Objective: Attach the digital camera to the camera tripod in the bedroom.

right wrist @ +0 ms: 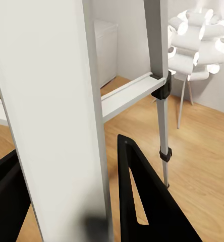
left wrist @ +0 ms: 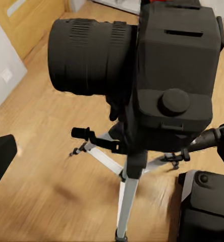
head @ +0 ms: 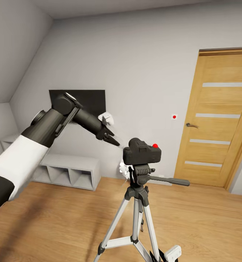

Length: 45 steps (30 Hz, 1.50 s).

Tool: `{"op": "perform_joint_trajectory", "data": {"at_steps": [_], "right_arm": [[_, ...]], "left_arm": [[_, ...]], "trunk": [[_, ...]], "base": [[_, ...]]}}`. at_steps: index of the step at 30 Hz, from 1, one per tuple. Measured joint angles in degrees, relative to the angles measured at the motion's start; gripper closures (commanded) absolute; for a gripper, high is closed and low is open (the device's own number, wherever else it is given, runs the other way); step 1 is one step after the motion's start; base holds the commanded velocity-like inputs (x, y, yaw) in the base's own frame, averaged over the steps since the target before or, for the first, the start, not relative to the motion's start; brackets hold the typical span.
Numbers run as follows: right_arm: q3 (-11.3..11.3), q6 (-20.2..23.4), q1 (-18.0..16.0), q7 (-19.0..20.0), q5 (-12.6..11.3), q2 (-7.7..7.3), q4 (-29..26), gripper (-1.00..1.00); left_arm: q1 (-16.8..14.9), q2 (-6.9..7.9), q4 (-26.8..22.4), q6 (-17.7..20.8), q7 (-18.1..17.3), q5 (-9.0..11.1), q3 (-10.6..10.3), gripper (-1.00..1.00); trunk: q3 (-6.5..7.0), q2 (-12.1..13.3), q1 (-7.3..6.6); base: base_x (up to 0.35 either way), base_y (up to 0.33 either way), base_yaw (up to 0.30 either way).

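The matte-black digital camera (head: pixel 141 151) with its red button sits on the black head of the camera tripod (head: pixel 139 203); the pan handle (head: pixel 170 181) points right. My left gripper (head: pixel 113 140) hovers just left of the camera, open. In the left wrist view the camera (left wrist: pixel 162 75) looms close, with the fingers (left wrist: pixel 1 161) spread wide at the frame's sides. My right gripper (head: pixel 157 256) is low by the tripod's feet. In the right wrist view a silver-grey leg (right wrist: pixel 56 101) runs between its black fingers (right wrist: pixel 147 201), which are open around it.
A wooden door (head: pixel 219 116) stands at the right and a dark wall TV (head: pixel 88 102) behind my left arm. A low white shelf unit (head: pixel 68 169) lines the wall. A small white lamp on thin legs (right wrist: pixel 198 40) stands behind the tripod on the light wood floor (head: pixel 208 225).
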Motion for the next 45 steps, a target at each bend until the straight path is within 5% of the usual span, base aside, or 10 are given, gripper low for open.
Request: {"op": "perform_joint_trajectory", "data": {"at_steps": [10,14,22,23,26,29,31,35,39,45], "right_arm": [[-0.15,-0.03,0.01,0.03,0.26,0.01,0.00,1.00],[-0.14,-0.03,0.01,0.03,0.26,0.01,0.00,1.00],[-0.14,-0.03,0.00,0.03,0.25,0.01,-0.01,1.00],[-0.13,-0.03,0.00,0.03,0.25,0.01,0.00,-1.00],[0.19,-0.02,0.00,-0.05,0.19,0.00,-0.02,-1.00],[0.19,-0.02,0.00,-0.04,0.18,0.00,-0.02,-1.00],[0.19,-0.02,0.01,-0.04,0.19,0.00,-0.02,-1.00],[0.17,-0.02,0.01,-0.04,0.19,0.00,-0.02,-1.00],[0.14,-0.09,0.01,-0.04,0.19,0.00,-0.02,-1.00],[0.14,-0.13,0.01,-0.04,0.19,0.00,-0.02,-1.00]], "left_arm": [[0.06,8.16,-2.28,0.00,0.00,0.29,6.66,-1.00],[0.35,9.48,-2.32,0.00,0.00,0.65,9.91,-1.00],[1.11,9.30,-1.95,0.00,0.00,0.76,12.80,-1.00],[1.13,9.27,-1.92,0.00,0.00,0.76,12.86,-1.00],[1.26,9.11,0.81,0.00,2.31,0.67,13.16,-1.00],[1.30,8.56,4.31,0.00,7.94,0.69,13.36,-1.00],[1.32,7.47,9.44,0.06,15.93,0.61,13.47,-1.00],[1.32,6.78,12.32,0.18,21.47,0.72,13.70,-1.00],[1.37,6.43,13.79,0.26,25.22,0.78,14.41,-1.00],[1.38,5.98,13.98,0.29,25.78,0.81,14.65,-1.00]], "trunk": [[0.00,0.01,0.00],[0.00,0.01,0.00],[0.00,0.01,0.00],[0.00,0.01,0.00],[0.00,0.02,0.00],[0.00,0.01,0.00],[-0.01,0.03,0.01],[0.00,0.01,0.00],[0.00,0.01,0.00],[0.00,0.01,0.00]], "base": [[0.000,0.000,0.000],[0.000,0.000,0.000],[0.000,0.000,0.000],[0.000,0.000,0.000],[0.000,0.000,0.000],[0.000,0.000,0.000],[0.000,0.000,0.000],[0.000,0.000,0.000],[0.000,0.000,0.000],[0.000,0.000,0.000]]}}
